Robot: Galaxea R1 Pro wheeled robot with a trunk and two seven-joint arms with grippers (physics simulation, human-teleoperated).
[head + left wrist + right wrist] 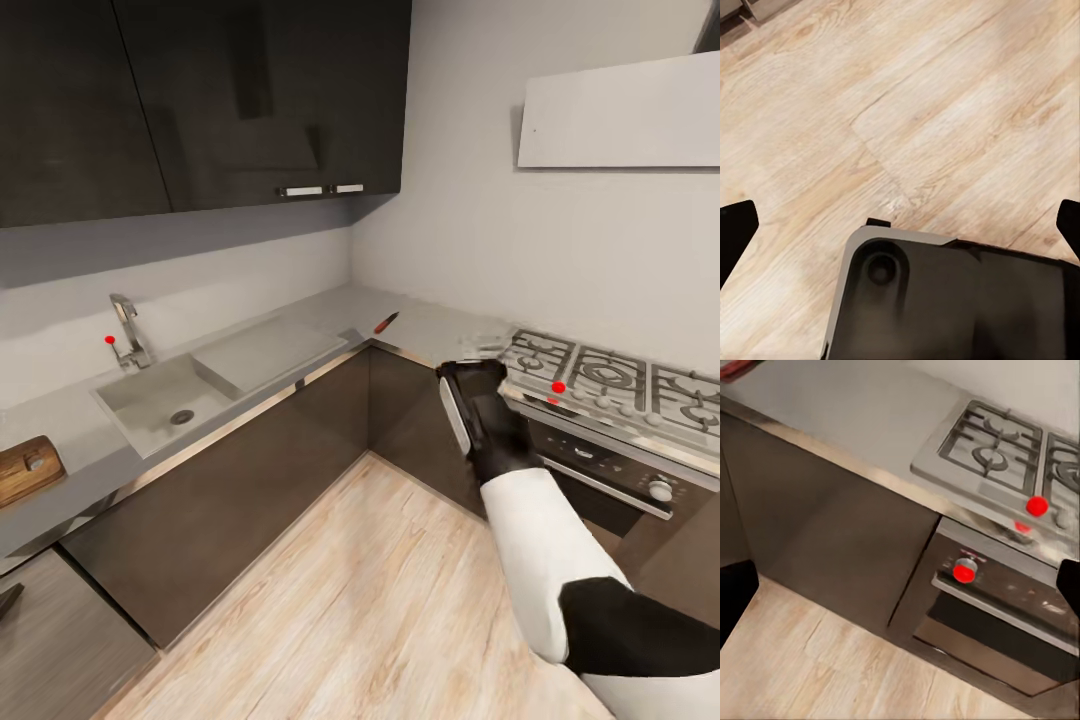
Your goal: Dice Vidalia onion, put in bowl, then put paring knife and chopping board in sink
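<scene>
The grey steel sink [150, 395] is set in the countertop [330, 305] at the left, with its drain bare, a chrome tap [128, 335] and a flat drainboard [270, 350]. The Vidalia onion is out of view. A paring knife [386, 322] lies on the countertop in the corner. The brown chopping board [25, 468] shows at the far left edge. My right gripper [470, 385] hangs open in front of the cabinets beside the hob, holding nothing. A pale blurred shape [482, 345] lies just behind it; I cannot tell whether it is the bowl. My left gripper [900, 232] is open over the wooden floor.
A gas hob [610, 375] with an oven [997, 607] below it stands at the right. Dark wall cabinets [200, 100] hang above the sink and an extractor hood [620, 110] above the hob. Dark base cabinets [250, 470] line the L-shaped corner around the plank floor [370, 600].
</scene>
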